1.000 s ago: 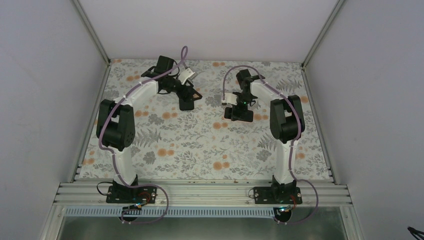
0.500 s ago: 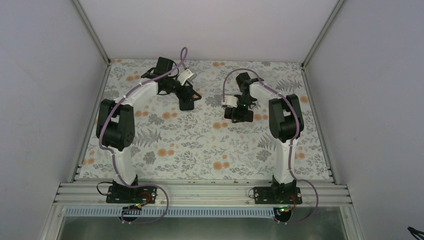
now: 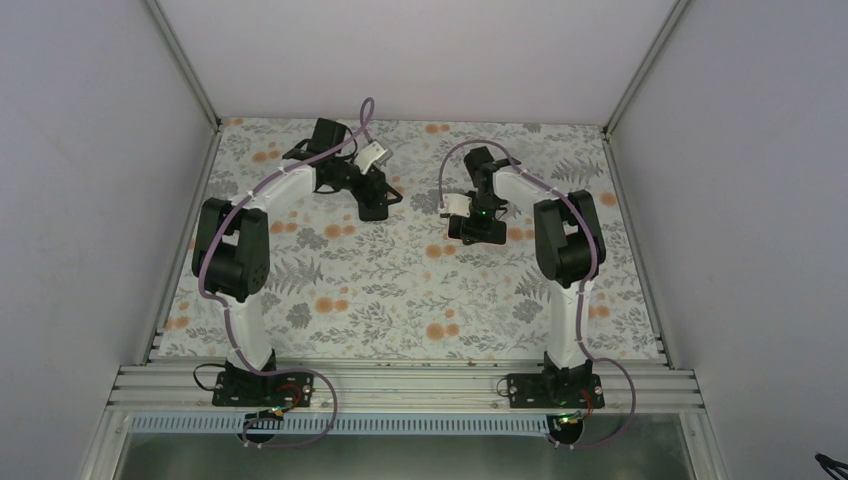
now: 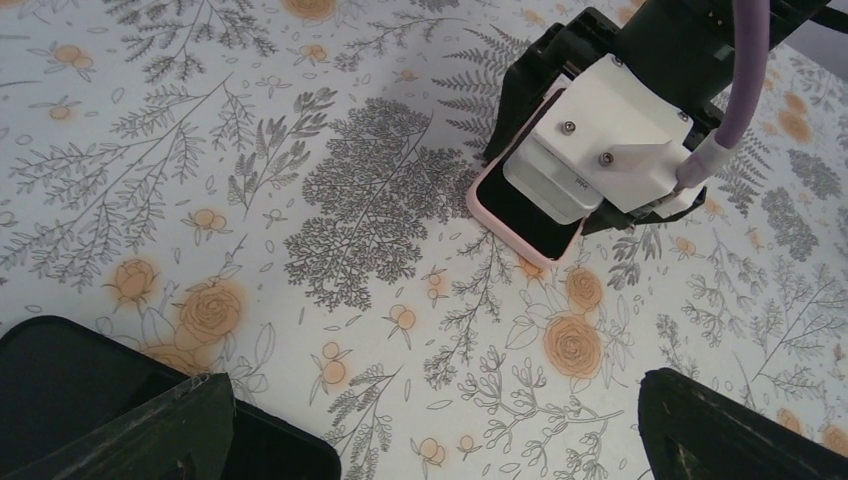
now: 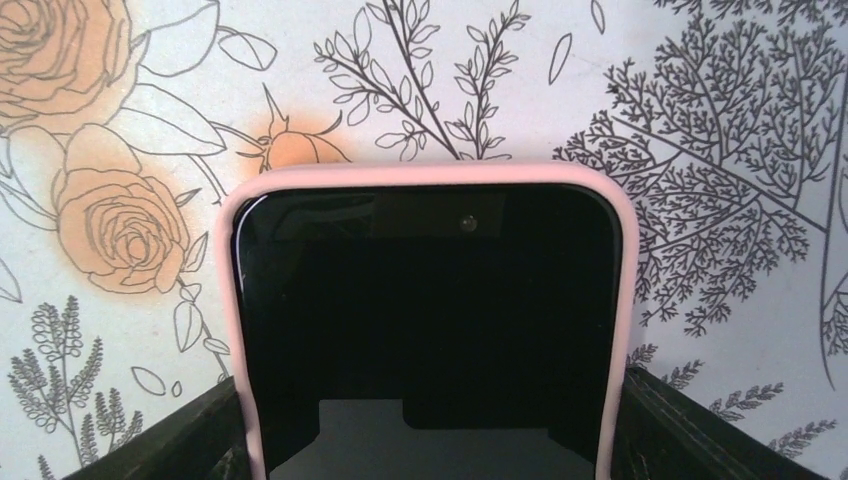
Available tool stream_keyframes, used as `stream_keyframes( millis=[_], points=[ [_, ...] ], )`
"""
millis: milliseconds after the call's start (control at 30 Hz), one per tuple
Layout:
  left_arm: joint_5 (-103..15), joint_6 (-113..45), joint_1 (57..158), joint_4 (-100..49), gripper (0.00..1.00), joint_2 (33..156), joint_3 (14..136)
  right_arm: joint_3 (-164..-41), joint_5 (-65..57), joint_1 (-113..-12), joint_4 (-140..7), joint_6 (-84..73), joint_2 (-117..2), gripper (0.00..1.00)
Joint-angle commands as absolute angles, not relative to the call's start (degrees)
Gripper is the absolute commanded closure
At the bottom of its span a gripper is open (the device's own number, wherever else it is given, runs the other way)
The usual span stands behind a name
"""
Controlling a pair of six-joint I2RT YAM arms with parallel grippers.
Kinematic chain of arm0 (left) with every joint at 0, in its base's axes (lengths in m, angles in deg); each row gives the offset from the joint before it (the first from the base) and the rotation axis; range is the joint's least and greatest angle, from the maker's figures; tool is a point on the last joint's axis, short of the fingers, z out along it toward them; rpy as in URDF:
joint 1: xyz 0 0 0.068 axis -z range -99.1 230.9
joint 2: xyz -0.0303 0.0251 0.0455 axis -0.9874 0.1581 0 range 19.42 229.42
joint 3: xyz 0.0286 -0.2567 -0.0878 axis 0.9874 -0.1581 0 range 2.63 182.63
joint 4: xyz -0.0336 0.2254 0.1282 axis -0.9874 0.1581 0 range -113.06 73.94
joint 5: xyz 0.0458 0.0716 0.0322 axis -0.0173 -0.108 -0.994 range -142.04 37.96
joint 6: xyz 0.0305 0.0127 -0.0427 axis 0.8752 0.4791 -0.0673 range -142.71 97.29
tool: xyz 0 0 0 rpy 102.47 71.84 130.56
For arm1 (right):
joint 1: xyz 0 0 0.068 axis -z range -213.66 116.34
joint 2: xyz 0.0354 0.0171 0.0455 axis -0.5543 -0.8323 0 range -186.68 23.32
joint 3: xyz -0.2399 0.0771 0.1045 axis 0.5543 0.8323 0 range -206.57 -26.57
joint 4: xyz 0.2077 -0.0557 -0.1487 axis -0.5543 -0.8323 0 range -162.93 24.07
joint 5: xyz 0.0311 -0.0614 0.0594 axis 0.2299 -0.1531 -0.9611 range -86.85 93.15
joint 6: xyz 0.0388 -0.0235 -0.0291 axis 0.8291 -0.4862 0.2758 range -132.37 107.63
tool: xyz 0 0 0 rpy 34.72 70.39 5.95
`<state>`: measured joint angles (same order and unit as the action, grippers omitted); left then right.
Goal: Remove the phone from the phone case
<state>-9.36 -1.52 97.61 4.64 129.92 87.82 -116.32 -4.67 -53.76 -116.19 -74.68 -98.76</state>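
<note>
A phone (image 5: 425,300) with a dark screen lies face up in a pink case (image 5: 420,175) on the flowered table. My right gripper (image 5: 425,440) straddles it, with one black finger against each long side of the case. The top view shows this gripper (image 3: 478,230) pointing down at the far middle right. In the left wrist view the pink case (image 4: 497,222) pokes out from under the right gripper's white block (image 4: 600,140). My left gripper (image 4: 430,425) is open and holds nothing, well above the table to the left of the phone (image 3: 374,203).
A flat black thing with a rounded corner (image 4: 90,385) lies on the table beside my left gripper's left finger (image 4: 150,430). The flowered cloth (image 3: 400,290) covers the table, with white walls on three sides.
The right wrist has shifted slightly down and to the left, staying on the cased phone. The left gripper has sunk a little.
</note>
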Motion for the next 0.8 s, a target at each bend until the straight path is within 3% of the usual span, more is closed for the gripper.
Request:
stream_keyframes(
  millis=[0,367,767],
  points=[
    [-5.6,-2.8,97.1,2.3,0.00,128.1,86.8,-112.0,-2.1,-54.5,-111.8,-74.3,-99.4,0.28],
    [7.7,-15.0,96.2,-6.6,0.00,133.9,84.3,-105.0,-5.8,-56.8,-102.9,-71.9,-87.0,0.30],
    [6.5,-25.9,97.0,-12.1,0.00,140.7,86.2,-108.0,-7.4,-61.4,-100.9,-67.9,-83.0,0.28]
  ],
)
